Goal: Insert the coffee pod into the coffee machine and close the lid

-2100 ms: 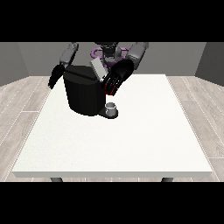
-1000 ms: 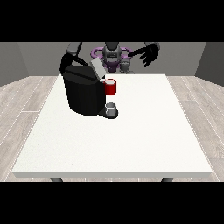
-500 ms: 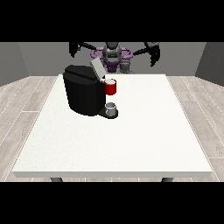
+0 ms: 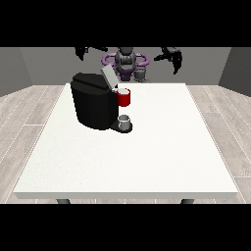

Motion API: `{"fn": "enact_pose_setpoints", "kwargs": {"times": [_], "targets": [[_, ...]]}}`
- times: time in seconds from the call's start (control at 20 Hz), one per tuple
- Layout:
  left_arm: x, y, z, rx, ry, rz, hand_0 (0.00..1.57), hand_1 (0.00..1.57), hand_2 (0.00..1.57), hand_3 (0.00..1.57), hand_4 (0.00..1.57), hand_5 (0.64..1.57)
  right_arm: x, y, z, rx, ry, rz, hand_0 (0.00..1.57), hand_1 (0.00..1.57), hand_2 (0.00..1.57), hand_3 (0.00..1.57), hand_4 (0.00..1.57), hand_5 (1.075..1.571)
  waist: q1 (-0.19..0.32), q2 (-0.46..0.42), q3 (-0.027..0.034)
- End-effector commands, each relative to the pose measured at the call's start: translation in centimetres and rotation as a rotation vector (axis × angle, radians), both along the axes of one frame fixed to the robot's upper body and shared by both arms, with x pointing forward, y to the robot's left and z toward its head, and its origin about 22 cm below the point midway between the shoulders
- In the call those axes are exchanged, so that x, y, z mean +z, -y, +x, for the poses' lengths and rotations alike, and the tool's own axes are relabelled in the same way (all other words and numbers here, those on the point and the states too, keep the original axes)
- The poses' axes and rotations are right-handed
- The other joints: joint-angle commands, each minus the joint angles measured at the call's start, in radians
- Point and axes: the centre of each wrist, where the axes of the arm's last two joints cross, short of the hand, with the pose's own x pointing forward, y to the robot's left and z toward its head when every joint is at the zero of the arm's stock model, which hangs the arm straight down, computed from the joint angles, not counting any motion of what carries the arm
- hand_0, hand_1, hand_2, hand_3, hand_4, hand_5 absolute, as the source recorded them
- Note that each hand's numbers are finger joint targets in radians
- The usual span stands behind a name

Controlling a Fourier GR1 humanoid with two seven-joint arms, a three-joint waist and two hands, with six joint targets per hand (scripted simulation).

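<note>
The black coffee machine (image 4: 92, 105) stands on the left half of the white table (image 4: 162, 147). Its grey lid (image 4: 108, 77) is tilted up at the top. A red thing at the machine (image 4: 124, 98) sits at its front, and a grey thing (image 4: 125, 121) rests on the base below it. The hand at the view's left (image 4: 82, 51) is raised high behind the machine, apart from it. Equally high, the hand at the view's right (image 4: 173, 56) is far from the machine, with its fingers hanging down and holding nothing.
The robot's torso (image 4: 126, 62) is behind the table's far edge, with another grey thing (image 4: 141, 74) beside it. Wooden floor surrounds the table. The table's right half and front are bare white surface.
Both hands have risen; the one at the view's right has left the machine and moved out to the right, the other a little inward. The red thing, earlier covered by a hand, now shows at the machine's front.
</note>
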Motion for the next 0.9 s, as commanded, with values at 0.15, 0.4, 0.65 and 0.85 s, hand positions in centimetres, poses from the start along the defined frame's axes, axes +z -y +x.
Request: {"fn": "enact_pose_setpoints", "kwargs": {"times": [0.15,0.4,0.65,0.85], "targets": [[2.8,-0.5,0.0,0.014,0.047,-0.011,0.0,0.0,0.0,0.0,0.37,1.571,1.7,1.5,1.9,-0.002,-0.029,0.111,0.0,0.0,0.0,0.0,0.08,1.571,0.023,0.057,0.0003],[4.4,0.6,-0.5,0.01,0.101,-0.023,0.0,0.0,0.0,0.0,0.36,1.571,0.9,2.2,2.7,-0.001,-0.053,0.144,0.0,0.0,0.0,0.0,0.18,1.571,0.035,0.125,0.0003],[4.3,-0.3,-2.6,0.043,0.12,-0.012,0.0,0.0,0.0,0.0,0.26,1.571,-0.5,-1.3,2.9,0.061,-0.07,0.14,0.0,0.0,0.0,0.0,0.0,1.571,0.011,0.149,0.0001],[5.6,0.6,-3.5,-0.011,0.169,-0.026,0.0,0.0,0.0,0.0,0.35,1.571,2.2,-2.1,5.3,0.02,-0.015,0.129,0.0,0.0,0.0,0.0,0.0,1.571,0.066,0.197,0.0001]]}}
